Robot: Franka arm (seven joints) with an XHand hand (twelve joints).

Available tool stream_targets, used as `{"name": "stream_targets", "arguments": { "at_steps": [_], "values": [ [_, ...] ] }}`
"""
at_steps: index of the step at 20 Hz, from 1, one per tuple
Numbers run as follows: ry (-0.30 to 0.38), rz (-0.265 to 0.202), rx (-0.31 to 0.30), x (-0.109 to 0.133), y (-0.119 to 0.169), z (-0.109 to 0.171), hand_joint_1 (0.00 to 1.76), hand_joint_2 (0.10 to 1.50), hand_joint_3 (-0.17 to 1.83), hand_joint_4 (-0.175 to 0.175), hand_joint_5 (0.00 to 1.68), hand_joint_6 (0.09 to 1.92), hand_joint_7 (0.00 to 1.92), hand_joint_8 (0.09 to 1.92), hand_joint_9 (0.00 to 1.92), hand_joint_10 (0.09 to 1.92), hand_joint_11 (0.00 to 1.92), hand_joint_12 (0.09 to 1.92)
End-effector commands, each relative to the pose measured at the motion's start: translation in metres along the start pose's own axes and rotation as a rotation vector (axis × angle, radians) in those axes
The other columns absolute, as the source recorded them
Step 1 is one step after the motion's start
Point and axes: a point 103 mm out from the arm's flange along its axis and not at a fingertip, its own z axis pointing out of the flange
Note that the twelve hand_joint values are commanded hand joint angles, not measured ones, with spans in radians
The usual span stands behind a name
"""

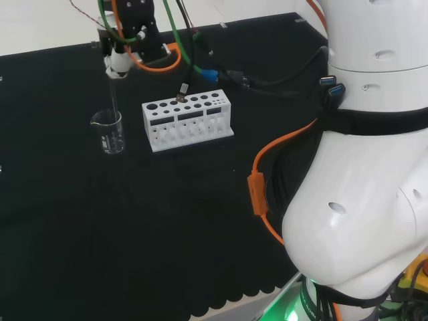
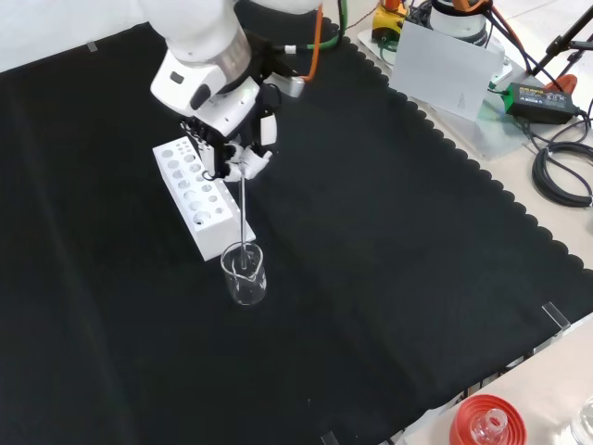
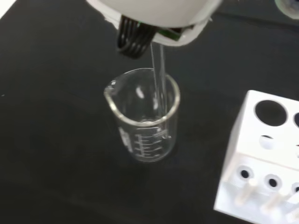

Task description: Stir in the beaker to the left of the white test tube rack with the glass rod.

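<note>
- Hand (image 2: 243, 153) grasping rod (image 2: 244, 209), tip inside beaker (image 2: 245, 274).
- Beaker stands light, rack (image 2: 196, 197) at its 11 o'clock, front view: wide stirring could tip it.

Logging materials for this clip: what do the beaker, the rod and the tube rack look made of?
Beaker: clear, glossy, likely glass though clear plastic is possible; the cloth shows through it, with printed graduation marks.
Glass rod: thin, transparent, with bright edge highlights, apparently glass.
White test tube rack: opaque matte white, probably plastic, with round holes.
</note>
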Motion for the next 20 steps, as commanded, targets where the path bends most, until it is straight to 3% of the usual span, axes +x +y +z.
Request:
{"name": "stream_targets", "arguments": {
  "at_steps": [1,8,20],
  "values": [
    [-0.018,-0.014,0.001,0.023,-0.002,0.003,1.19,0.63,0.84,-0.175,1.14,0.97,1.62,0.54,1.92,0.09,1.69,0.45],
    [-0.021,-0.025,0.006,0.04,0.008,0.003,1.19,0.63,0.83,-0.175,1.14,0.97,1.62,0.54,1.92,0.09,1.69,0.45],
    [-0.025,-0.031,0.008,0.042,0.036,-0.005,1.19,0.63,0.83,-0.175,1.14,0.97,1.62,0.54,1.92,0.09,1.69,0.45]
  ]
}}
